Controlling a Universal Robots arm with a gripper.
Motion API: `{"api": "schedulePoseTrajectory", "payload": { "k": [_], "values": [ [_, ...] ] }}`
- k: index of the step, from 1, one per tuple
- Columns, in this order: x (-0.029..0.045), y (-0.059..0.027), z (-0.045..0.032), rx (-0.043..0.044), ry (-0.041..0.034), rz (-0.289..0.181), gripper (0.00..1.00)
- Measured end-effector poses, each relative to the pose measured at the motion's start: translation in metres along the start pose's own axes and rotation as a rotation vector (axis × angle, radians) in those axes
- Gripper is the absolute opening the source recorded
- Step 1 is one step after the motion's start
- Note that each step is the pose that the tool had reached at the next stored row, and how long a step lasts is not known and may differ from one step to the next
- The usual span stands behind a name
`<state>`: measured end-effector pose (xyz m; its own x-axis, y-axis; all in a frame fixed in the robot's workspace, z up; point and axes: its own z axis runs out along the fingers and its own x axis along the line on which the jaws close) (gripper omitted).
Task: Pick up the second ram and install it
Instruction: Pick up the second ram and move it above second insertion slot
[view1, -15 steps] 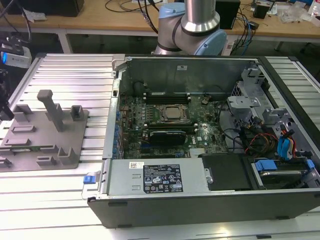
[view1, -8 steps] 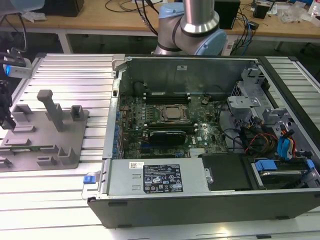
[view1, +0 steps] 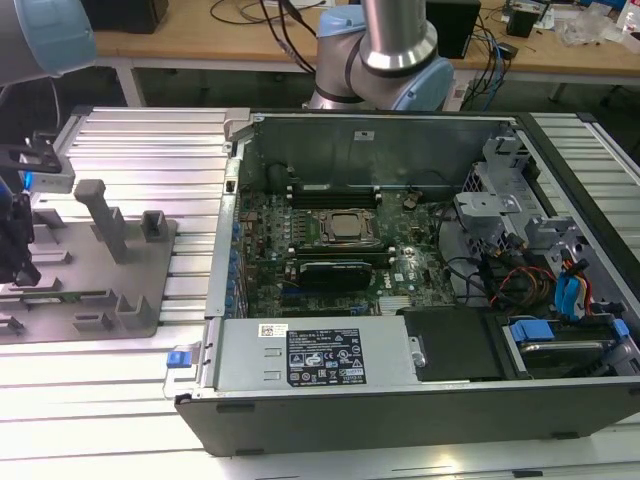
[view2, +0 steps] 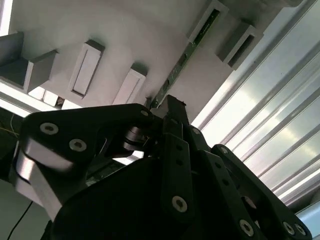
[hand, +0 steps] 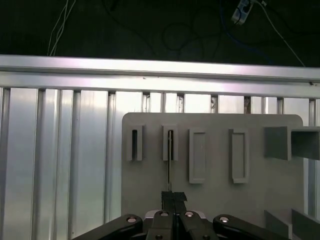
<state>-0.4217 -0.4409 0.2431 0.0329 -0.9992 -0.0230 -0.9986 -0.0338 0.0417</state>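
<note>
The second ram stands on its thin edge on the grey fixture plate. Its far end is tucked into a small slotted holder, and its near end runs straight toward the gripper fingertips. In the second wrist view the stick's green edge slants from that holder down to the black fingers, and it meets them right at their tips.

From where I stand the fingers look drawn in tight, with nothing between them. So the gripper is closed, but not on the stick, which sits in its holder and has not been lifted.

Beside that holder there is another slotted one and two shallow rectangular pockets.

In the exterior view the plate lies on the ribbed aluminium table at the exterior view's left, and the dark gripper body hangs at that edge. The open computer case sits well apart, toward the exterior view's right. Inside it, the silver-topped processor lies between black socket rails.

A black-and-white label is stuck on the metal cover at the front of the case, with a small white sticker near it. I can't make out the print on either one.
</note>
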Motion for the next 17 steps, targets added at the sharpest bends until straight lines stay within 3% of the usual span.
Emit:
{"api": "schedulePoseTrajectory", "payload": {
  "k": [3, 9, 15, 17],
  "values": [
    [0.0005, -0.0003, 0.0091, -0.0001, -0.0004, 0.0, 0.08],
    [0.0005, -0.0003, 0.0113, 0.0001, -0.0006, 0.0, 0.08],
    [-0.0016, 0.0037, 0.0183, 0.0061, -0.0004, -0.01, 0.08],
    [-0.0017, 0.0038, 0.0183, 0.0061, -0.0004, -0.01, 0.14]
  ]
}}
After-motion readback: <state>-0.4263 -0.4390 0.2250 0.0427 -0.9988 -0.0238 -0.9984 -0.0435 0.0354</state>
